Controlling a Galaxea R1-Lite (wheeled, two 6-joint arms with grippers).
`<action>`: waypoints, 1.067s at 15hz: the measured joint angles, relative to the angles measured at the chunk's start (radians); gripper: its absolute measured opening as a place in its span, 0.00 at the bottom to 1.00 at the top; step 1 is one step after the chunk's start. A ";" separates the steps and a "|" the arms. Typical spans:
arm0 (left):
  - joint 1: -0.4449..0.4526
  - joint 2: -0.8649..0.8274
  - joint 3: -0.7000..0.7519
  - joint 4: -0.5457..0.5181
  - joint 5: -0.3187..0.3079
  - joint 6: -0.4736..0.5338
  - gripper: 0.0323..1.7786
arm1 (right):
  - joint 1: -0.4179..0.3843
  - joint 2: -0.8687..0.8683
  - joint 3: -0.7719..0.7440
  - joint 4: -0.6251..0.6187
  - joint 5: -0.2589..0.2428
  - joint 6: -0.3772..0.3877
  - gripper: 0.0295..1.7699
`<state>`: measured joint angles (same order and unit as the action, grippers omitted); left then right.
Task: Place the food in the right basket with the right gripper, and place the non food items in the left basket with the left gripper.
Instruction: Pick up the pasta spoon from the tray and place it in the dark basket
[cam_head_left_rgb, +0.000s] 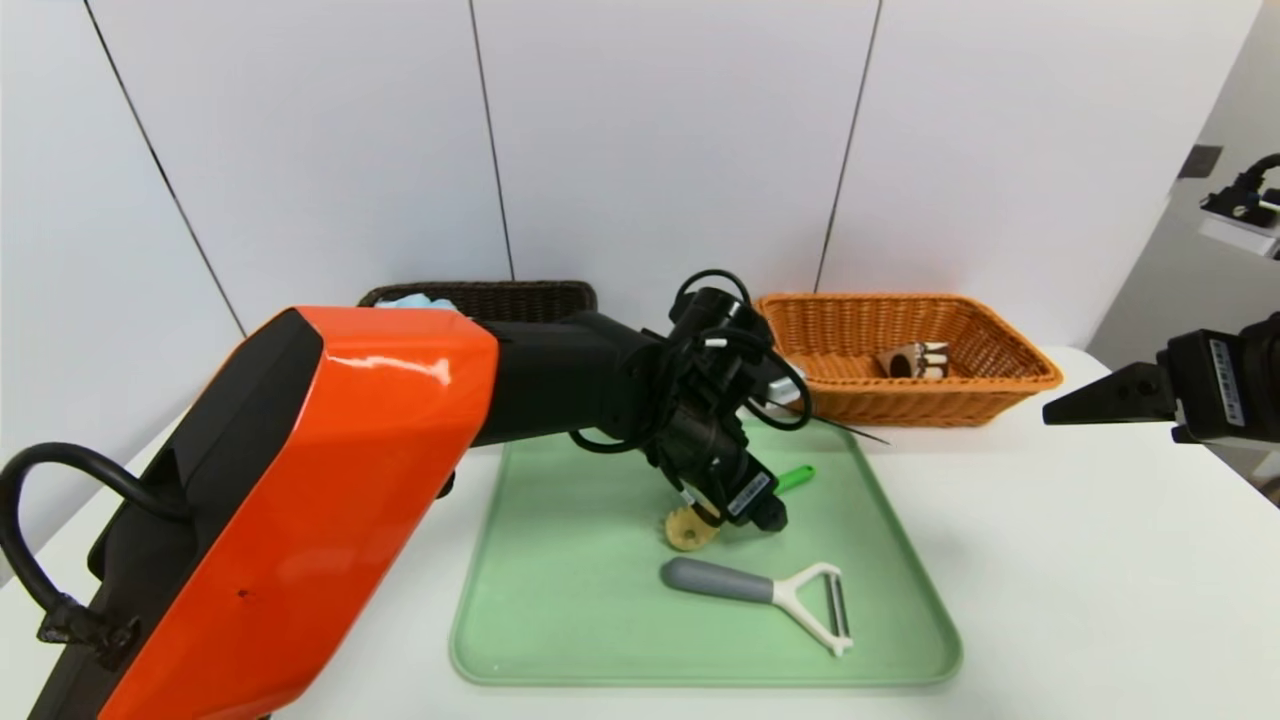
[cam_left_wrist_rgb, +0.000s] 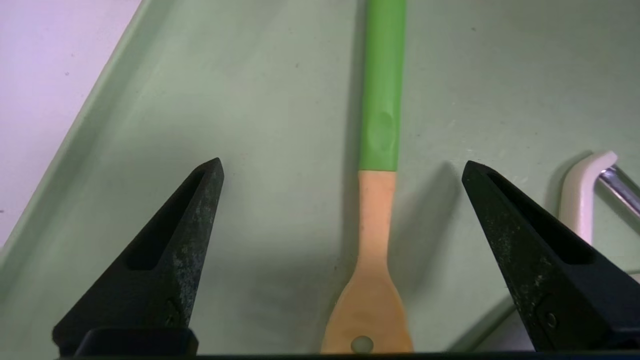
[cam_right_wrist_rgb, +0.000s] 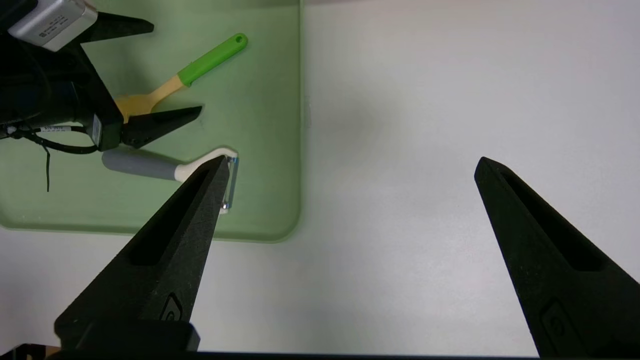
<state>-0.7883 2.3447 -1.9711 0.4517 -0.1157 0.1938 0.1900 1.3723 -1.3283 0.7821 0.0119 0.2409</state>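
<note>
Left gripper (cam_left_wrist_rgb: 343, 167) mid-frame, fingers wide astride green-handled utensil (cam_left_wrist_rgb: 382, 100); right gripper (cam_right_wrist_rgb: 354, 165) parked far right, fingers wide.

Labels with printing sit on the left end effector (cam_left_wrist_rgb: 343, 170), on the silver box (cam_right_wrist_rgb: 54, 22) mounted by it, and on the right end effector (cam_right_wrist_rgb: 351, 167); the lettering on all of them is too small to read.
</note>
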 joint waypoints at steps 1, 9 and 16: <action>0.000 0.002 0.000 0.000 0.000 0.001 0.95 | 0.000 0.000 0.001 0.000 0.000 0.000 0.96; -0.002 0.010 0.000 -0.002 -0.001 0.000 0.90 | 0.000 0.002 0.016 -0.051 0.019 -0.001 0.96; -0.001 0.010 0.000 -0.002 0.000 0.000 0.34 | -0.001 0.002 0.018 -0.051 0.018 0.001 0.96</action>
<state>-0.7898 2.3549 -1.9711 0.4498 -0.1157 0.1934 0.1894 1.3743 -1.3100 0.7311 0.0302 0.2415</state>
